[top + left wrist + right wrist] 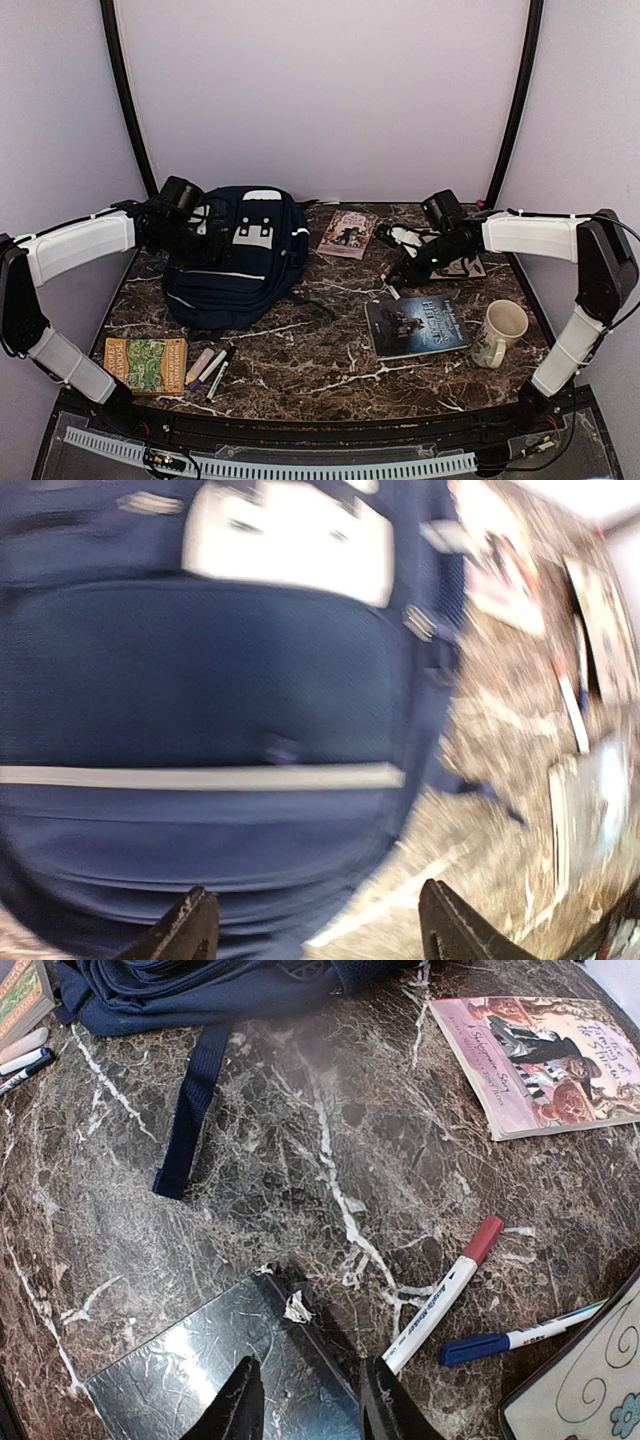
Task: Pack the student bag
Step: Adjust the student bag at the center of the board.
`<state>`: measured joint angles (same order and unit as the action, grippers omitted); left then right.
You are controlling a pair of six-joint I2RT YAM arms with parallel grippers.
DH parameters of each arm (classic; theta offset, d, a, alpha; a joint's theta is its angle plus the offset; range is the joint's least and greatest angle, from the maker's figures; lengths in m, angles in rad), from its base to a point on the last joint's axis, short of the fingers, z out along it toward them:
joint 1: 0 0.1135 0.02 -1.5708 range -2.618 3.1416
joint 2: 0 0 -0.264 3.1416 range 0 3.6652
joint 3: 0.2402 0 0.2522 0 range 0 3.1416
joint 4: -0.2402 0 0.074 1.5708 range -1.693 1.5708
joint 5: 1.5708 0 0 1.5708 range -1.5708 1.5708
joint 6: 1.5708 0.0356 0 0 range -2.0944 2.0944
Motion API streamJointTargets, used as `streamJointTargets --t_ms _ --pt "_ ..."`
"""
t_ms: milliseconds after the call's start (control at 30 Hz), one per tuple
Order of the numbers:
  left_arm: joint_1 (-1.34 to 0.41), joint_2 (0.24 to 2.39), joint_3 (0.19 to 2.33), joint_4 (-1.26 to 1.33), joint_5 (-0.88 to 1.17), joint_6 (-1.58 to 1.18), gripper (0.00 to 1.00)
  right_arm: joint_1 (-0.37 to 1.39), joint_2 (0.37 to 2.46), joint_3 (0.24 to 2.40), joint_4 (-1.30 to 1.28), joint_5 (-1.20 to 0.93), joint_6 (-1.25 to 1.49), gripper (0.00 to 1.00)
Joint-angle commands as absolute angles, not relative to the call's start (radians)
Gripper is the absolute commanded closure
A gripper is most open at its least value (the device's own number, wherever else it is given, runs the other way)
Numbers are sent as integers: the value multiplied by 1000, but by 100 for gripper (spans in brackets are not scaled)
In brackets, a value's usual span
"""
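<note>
Presently the large navy-blue fabric student bag (240, 265) with thin white stripes lies at the back left of the dark marble-patterned table (310, 365), with one dark strap trailing toward the middle. Over the bag's front panel hangs the left claw (320, 932), its jaws spread wide with nothing between them, though that view is blurred. The right claw (312, 1405) hovers partly open and holds nothing, above the back edge of a glossy dark book (180, 1380), which lies just beside a white marker with a red cap (445, 1295).
</note>
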<state>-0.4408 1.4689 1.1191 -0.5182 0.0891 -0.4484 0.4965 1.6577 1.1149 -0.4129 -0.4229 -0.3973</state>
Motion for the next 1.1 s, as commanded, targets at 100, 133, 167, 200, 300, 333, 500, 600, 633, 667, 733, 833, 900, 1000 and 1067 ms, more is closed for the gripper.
streamJointTargets --t_ms 100,133,167,200,300,333,500,600,633,667,733,833,900,1000,1067 --pt "-111 1472 1043 -513 40 -488 24 497 1644 1133 -408 -452 -415 66" --pt "-86 1490 1037 -496 46 -500 23 497 1640 1130 -406 -453 -416 66" --pt "-62 1519 1038 -484 50 -510 23 497 1633 1127 -403 -454 -417 66" --pt "-48 1543 1037 -479 55 -519 23 497 1629 1124 -402 -455 -417 65" --pt "-35 1600 1025 -448 66 -531 23 497 1618 1116 -399 -457 -422 65" --pt "-35 1615 1016 -434 84 -535 23 497 1617 1115 -397 -456 -422 65" --pt "-38 1624 926 -333 209 -580 25 496 1615 1112 -397 -451 -429 64" --pt "-72 1601 876 -291 241 -601 25 497 1623 1114 -398 -451 -430 64" --pt "-89 1597 867 -287 244 -606 25 497 1625 1113 -399 -450 -430 64" --pt "-111 1592 857 -283 245 -611 25 497 1628 1116 -399 -450 -429 64" --pt "-160 1586 843 -273 246 -620 26 497 1632 1116 -399 -451 -429 64" --pt "-223 1575 821 -262 236 -649 27 497 1638 1121 -400 -448 -426 63" --pt "-248 1560 805 -263 219 -672 28 497 1639 1121 -400 -447 -423 63" --pt "-266 1499 781 -310 173 -702 29 497 1637 1123 -403 -442 -419 63" --pt "-270 1427 771 -356 131 -710 28 496 1630 1126 -406 -416 -416 62"
